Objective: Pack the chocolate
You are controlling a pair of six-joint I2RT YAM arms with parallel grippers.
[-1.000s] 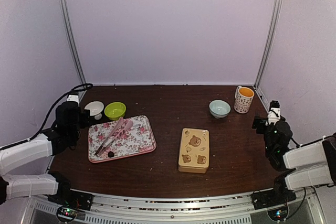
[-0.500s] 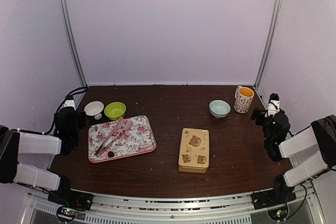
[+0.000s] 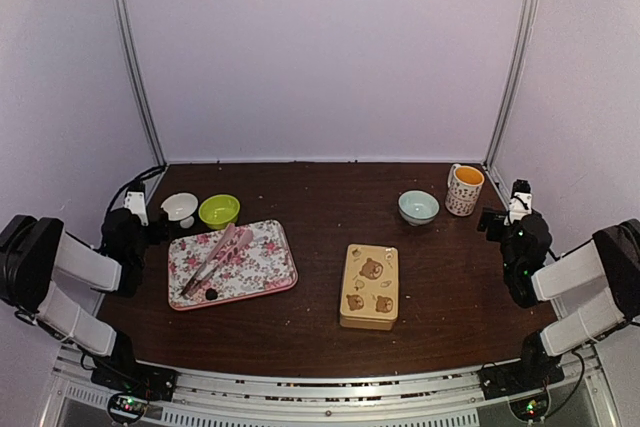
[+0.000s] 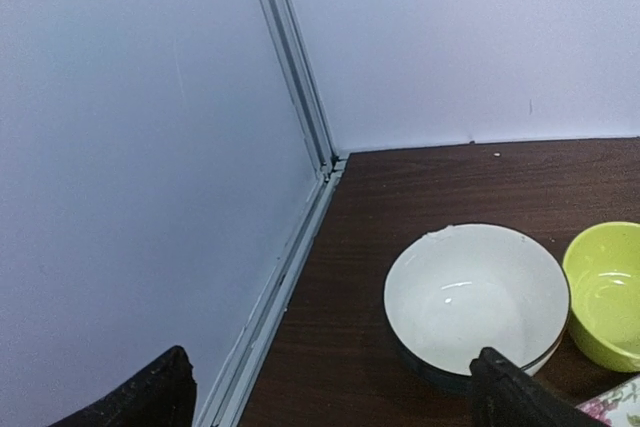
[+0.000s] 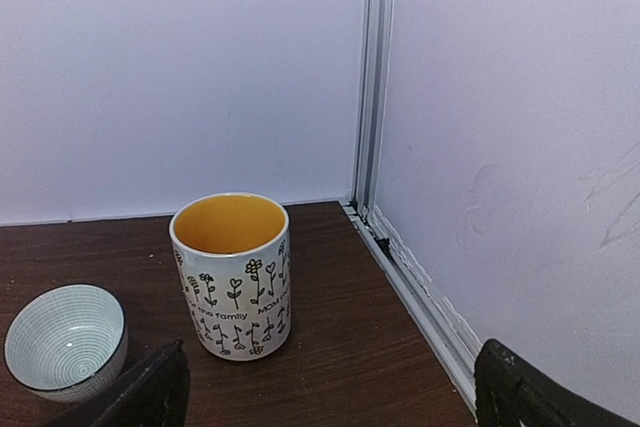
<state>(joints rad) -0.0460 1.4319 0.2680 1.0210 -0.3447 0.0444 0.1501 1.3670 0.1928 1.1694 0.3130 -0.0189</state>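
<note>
Dark chocolate lump (image 3: 211, 294) on floral tray (image 3: 268, 263) beside pink tongs (image 3: 218, 255), bear tin (image 3: 369, 286) well apart

Tongs (image 3: 215, 255), chocolate (image 3: 211, 294) on tray (image 3: 278, 259) at left — tin (image 3: 369, 286) centre — mug (image 3: 465, 189) back right

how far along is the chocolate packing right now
Done: hard to say. The bear tin has its lid on, contents hidden; the white bowl and green bowl look empty. In hand: nothing. The left gripper and right gripper are open and empty at the table's sides. Left: at least one dark chocolate lump lies on the floral tray near the pink tongs.
</note>
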